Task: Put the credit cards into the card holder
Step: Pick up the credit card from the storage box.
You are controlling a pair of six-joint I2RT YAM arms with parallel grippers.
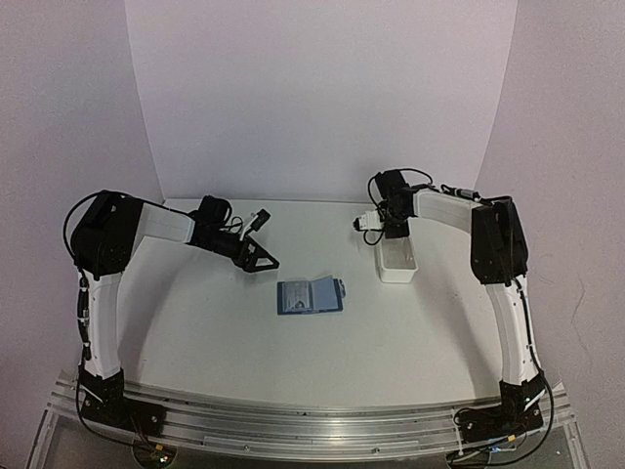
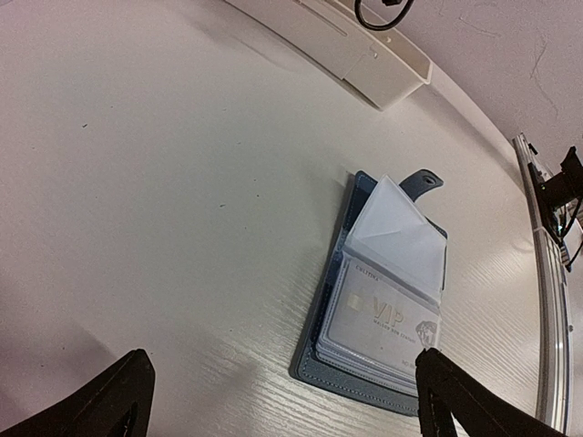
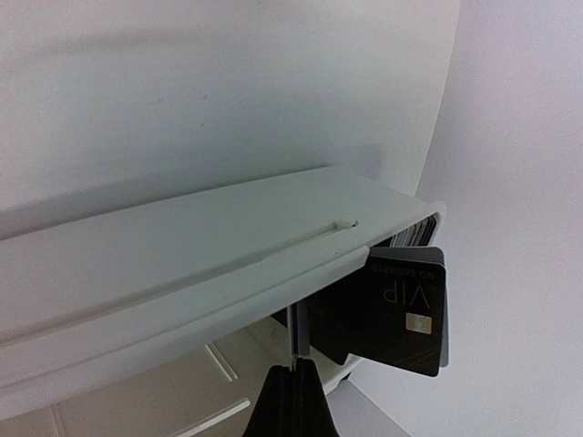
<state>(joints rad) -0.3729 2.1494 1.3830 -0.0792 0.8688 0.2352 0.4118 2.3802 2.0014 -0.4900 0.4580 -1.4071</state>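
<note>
White table (image 1: 195, 332): your blue card holder (image 1: 310, 295) lies open at centre, one pale card (image 2: 383, 319) sleeved; dark cards (image 3: 401, 314) wait in the tray (image 1: 397, 262) at its 2 o'clock, right claw (image 3: 291, 396) shut there, catch unclear, left claw (image 1: 262, 260) wide at 10 o'clock.

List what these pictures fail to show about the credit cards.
Right wrist view: the wall of the long white plastic tray hides what lies behind the black VIP card; the card count is unknown.
Same view: the shut right gripper meets a thin edge-on sliver; whether that is a card is unclear.
Left wrist view: the top card in the open blue card holder covers any beneath.
</note>
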